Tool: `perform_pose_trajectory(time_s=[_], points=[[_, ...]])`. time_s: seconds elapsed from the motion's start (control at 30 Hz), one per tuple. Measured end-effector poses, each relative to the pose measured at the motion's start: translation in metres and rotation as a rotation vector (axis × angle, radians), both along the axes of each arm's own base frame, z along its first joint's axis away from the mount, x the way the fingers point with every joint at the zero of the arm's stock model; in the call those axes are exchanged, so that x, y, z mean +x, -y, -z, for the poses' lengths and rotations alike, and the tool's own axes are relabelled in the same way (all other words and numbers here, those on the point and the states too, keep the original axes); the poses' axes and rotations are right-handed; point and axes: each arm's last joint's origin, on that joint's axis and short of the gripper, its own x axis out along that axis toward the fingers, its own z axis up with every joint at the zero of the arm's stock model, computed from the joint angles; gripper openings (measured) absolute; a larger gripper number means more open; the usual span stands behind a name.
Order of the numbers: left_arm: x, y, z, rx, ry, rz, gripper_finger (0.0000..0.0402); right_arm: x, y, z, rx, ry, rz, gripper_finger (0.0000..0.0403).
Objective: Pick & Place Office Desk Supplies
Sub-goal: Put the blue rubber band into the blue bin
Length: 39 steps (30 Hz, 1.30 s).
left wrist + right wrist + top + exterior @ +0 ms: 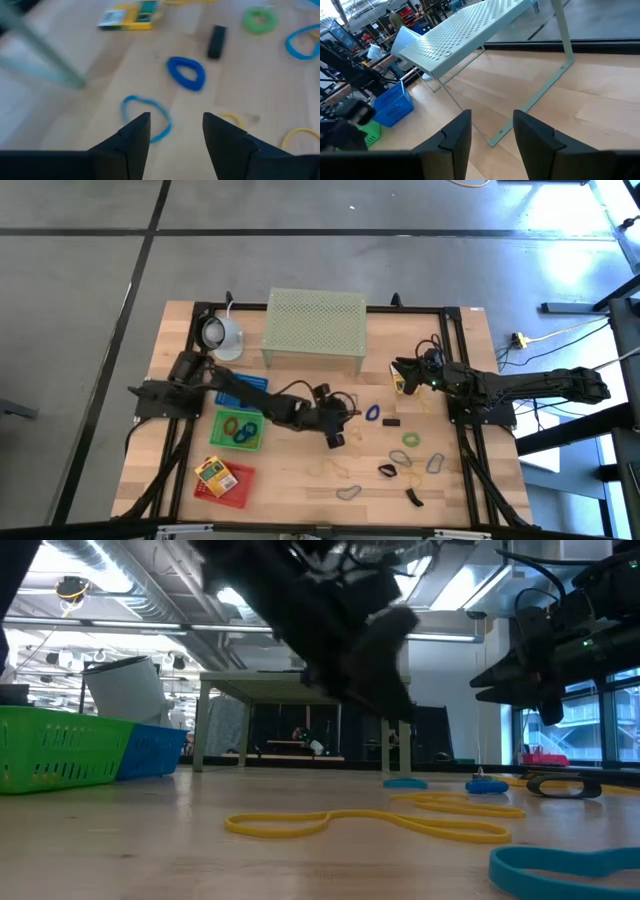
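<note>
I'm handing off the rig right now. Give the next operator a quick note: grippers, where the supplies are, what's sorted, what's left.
Left gripper: open, empty, above a light blue loop at table centre.
Right gripper: open, empty, waiting near the mesh stand.
Done: loops in the green basket; one yellow box in the red basket.
Left: second yellow box, dark blue loop, green loop, black clip, other scattered loops.

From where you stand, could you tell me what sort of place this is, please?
Probably a robotics lab or workshop in an industrial hall. Two arms are clamped to a wooden table strewn with loops and sorting baskets. Behind it show exposed ceiling ducts and workbenches.
</note>
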Motion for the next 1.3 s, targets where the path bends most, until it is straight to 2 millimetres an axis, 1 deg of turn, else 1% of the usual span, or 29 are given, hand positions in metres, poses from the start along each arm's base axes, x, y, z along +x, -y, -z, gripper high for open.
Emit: perform_pose_trajectory(time_s=[0.13,0.37,0.53,0.63,0.8,0.93,1.07,1.2,1.23,1.3], points=[[0.010,-0.005,0.021,0.028,-0.007,0.068,0.0177,0.000,0.000,0.000,-0.026,-0.015,-0.007,0.0146],[0.017,-0.020,0.050,0.035,-0.037,0.030,0.0178,0.000,0.000,0.000,-0.035,-0.020,-0.009,0.0146],[0.019,-0.026,0.059,0.000,-0.037,-0.016,0.0175,0.000,0.000,0.000,-0.038,-0.022,-0.010,0.0146],[0.019,-0.027,0.061,-0.017,-0.042,-0.010,0.0173,0.000,0.000,0.000,-0.039,-0.022,-0.010,0.0146],[0.020,-0.032,0.063,-0.122,-0.035,-0.018,0.0165,0.000,0.000,0.000,-0.040,-0.022,-0.005,0.0146],[0.020,-0.039,0.064,-0.173,-0.038,-0.054,0.0132,0.000,0.000,0.000,-0.041,-0.022,-0.003,0.0146],[0.020,-0.046,0.065,-0.210,-0.035,-0.089,0.0081,0.000,0.000,0.000,-0.041,-0.023,-0.002,0.0146],[0.021,-0.046,0.063,-0.199,-0.020,-0.082,0.0022,0.000,0.000,0.000,-0.043,-0.024,-0.003,0.0146],[0.021,-0.045,0.062,-0.199,-0.015,-0.072,0.0011,0.000,0.000,0.000,-0.043,-0.024,-0.003,0.0146],[0.021,-0.042,0.058,-0.197,-0.005,-0.056,0.0006,0.000,0.000,0.000,-0.043,-0.024,-0.003,0.0146]])
